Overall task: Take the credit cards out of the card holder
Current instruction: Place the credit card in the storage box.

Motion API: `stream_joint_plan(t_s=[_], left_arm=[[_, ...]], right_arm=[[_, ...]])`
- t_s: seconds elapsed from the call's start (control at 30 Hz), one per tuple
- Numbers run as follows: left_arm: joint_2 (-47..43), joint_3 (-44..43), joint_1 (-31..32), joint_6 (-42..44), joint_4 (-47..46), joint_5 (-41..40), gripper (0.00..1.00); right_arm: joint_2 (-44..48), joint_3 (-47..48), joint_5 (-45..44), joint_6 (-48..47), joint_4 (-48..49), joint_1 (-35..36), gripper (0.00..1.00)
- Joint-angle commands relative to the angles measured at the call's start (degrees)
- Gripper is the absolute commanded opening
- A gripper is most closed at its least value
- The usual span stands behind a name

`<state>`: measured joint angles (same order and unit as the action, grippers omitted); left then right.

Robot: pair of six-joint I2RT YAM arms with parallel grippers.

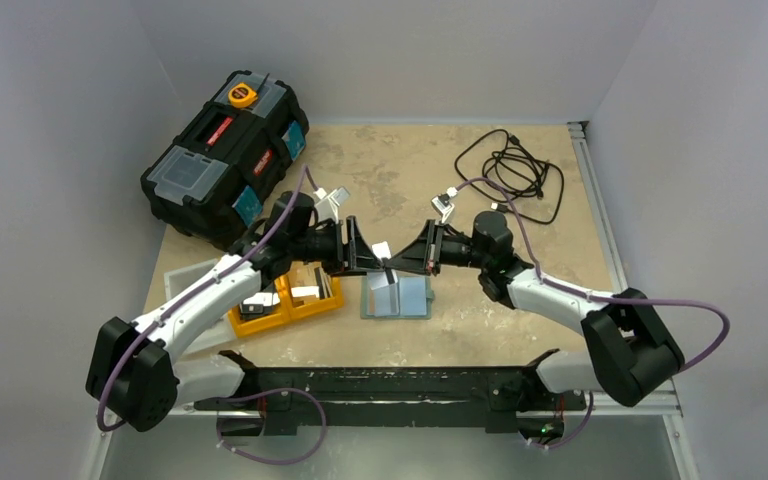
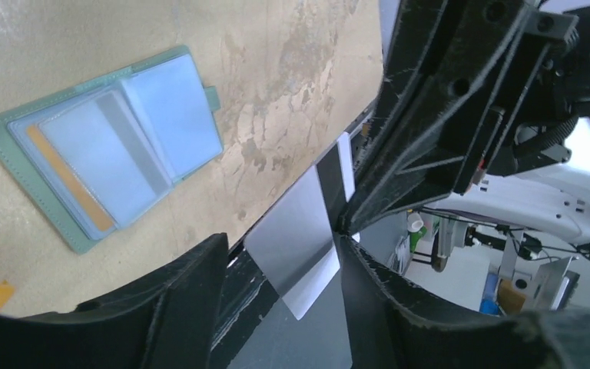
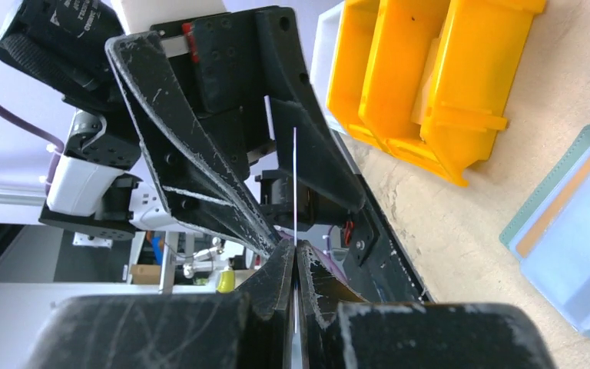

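Both arms bend inward, tips meeting above the surface (image 1: 410,170). The right tool (image 3: 293,261) pinches a thin silvery plastic card (image 2: 296,238). The left tool (image 2: 280,304) stands wide around it. The grey-green folding card holder (image 1: 397,297) lies open underneath, near the front edge.

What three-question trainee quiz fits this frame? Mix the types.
1. True or false: the right claw is shut on a credit card.
2. Fill in: the left claw has its jaws ____, one on either side of that card.
3. Pick one: the card holder is A) folded shut, B) lying open on the table, C) held in the left claw.
Key: 1 true; 2 open; 3 B.
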<state>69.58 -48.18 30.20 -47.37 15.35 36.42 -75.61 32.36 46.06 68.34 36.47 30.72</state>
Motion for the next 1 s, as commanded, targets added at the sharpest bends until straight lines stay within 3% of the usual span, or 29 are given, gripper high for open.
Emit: stream_joint_plan(t_s=[0.0,0.23,0.43,0.53,0.6,0.77,0.83,0.97], left_arm=[[-2.09,1.66,-0.89,-2.45,-6.97,4.27,0.47],[-2.23,2.59,-1.00,-2.90,-8.20,5.01,0.00],[-4.03,1.41,-0.93,-0.29,-0.05,-1.49,0.00],[-6.55,-1.33,-1.08,3.01,11.39,-12.22,0.00],[-7.67,-4.21,-1.11,4.97,21.00,-23.66,0.00],[-6.84,-11.45,-2.19,5.62,44.34,-53.45,0.00],[-5.90,-12.68,-4.19,4.81,50.90,-60.80,0.00],[-4.28,-12.08,-10.46,5.05,55.29,-70.78,0.00]], right_arm=[[-1.75,1.91,0.75,3.77,7.08,0.96,0.00],[-2.04,1.81,-0.01,2.06,5.49,1.54,0.03],[0.81,4.28,-6.45,-7.85,-9.81,1.55,0.48],[2.05,6.80,-10.73,-13.53,-20.31,1.58,0.68],[2.35,7.78,-12.16,-15.93,-23.80,1.55,0.79],[2.30,10.66,-16.15,-21.48,-30.72,1.58,0.91],[2.06,11.49,-16.40,-22.68,-32.23,1.59,0.92],[1.60,12.38,-17.52,-24.85,-34.45,1.58,0.94]])
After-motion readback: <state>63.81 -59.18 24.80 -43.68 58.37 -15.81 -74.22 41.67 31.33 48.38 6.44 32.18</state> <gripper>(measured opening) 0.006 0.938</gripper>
